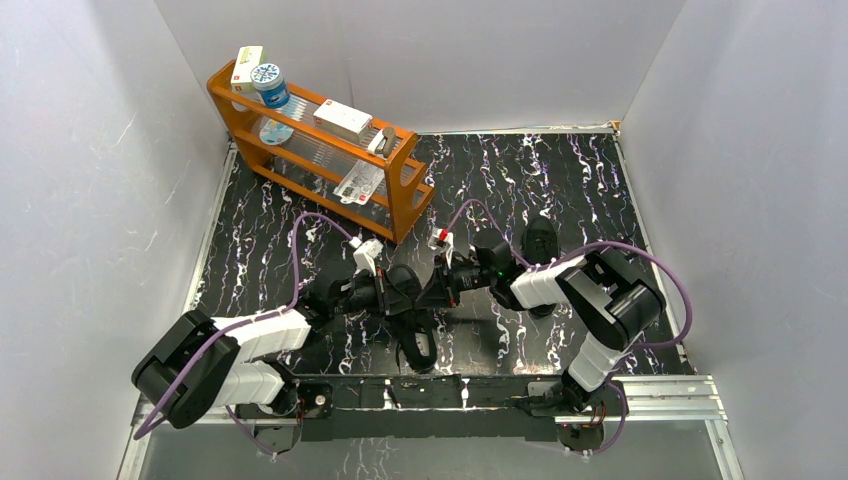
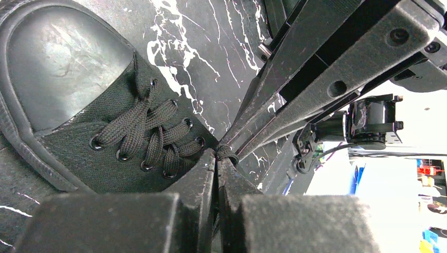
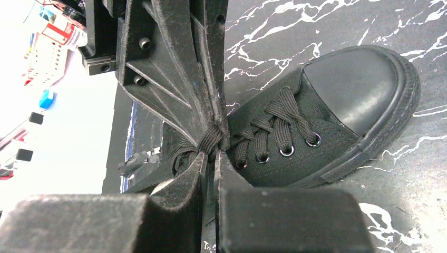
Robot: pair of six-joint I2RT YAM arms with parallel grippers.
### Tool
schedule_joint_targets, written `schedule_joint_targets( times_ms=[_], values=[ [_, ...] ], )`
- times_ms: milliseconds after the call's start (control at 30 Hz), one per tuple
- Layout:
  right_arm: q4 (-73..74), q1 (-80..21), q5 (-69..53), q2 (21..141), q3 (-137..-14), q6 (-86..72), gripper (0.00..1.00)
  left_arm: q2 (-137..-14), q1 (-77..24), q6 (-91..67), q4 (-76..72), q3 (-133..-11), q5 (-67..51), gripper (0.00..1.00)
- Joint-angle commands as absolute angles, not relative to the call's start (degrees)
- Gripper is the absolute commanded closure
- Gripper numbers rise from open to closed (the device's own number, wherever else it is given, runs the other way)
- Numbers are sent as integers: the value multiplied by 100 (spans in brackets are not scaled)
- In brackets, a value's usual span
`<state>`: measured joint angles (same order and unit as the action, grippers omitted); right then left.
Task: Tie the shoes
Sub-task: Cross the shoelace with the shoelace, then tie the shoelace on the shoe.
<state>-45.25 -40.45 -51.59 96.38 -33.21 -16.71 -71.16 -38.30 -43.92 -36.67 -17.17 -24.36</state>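
A black low-top shoe [image 1: 418, 345] lies in the middle of the table, and both grippers meet over its tongue. Seen from the left wrist, its toe cap [image 2: 58, 63] is at the upper left and the crossed laces [image 2: 150, 137] sit beside my fingertips. My left gripper [image 2: 217, 156] is shut on a lace strand [image 2: 227, 152] at its tips. My right gripper [image 3: 212, 154] faces it tip to tip, its jaws nearly together on a bunched lace [image 3: 211, 138]. A second dark shoe [image 1: 541, 240] shows partly behind the right arm.
An orange wooden rack [image 1: 320, 150] holding bottles and small boxes stands at the back left. White walls close in the black marbled table [image 1: 560, 180] on three sides. A metal rail [image 1: 660, 395] runs along the near edge by the arm bases.
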Motion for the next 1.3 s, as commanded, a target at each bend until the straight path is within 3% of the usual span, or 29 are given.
schedule_joint_targets(
  times_ms=[0, 333, 700, 1267],
  values=[
    [-5212, -4109, -5194, 9594, -3337, -1833, 89, -7151, -3844, -4407, -4166, -1713, -2454, 100],
    [-4398, -3861, -4812, 9229, -3253, -1362, 79, -6868, -3847, -4130, -4314, -1522, -2334, 100],
    [-5401, -4119, -5236, 9787, -3395, -1880, 86, -7199, -3849, -4160, -4584, -1617, -2435, 100],
    [-5891, -4323, -5640, 9706, -3341, -1745, 73, -7626, -3839, -4487, -5162, -1602, -2981, 100]
  ],
)
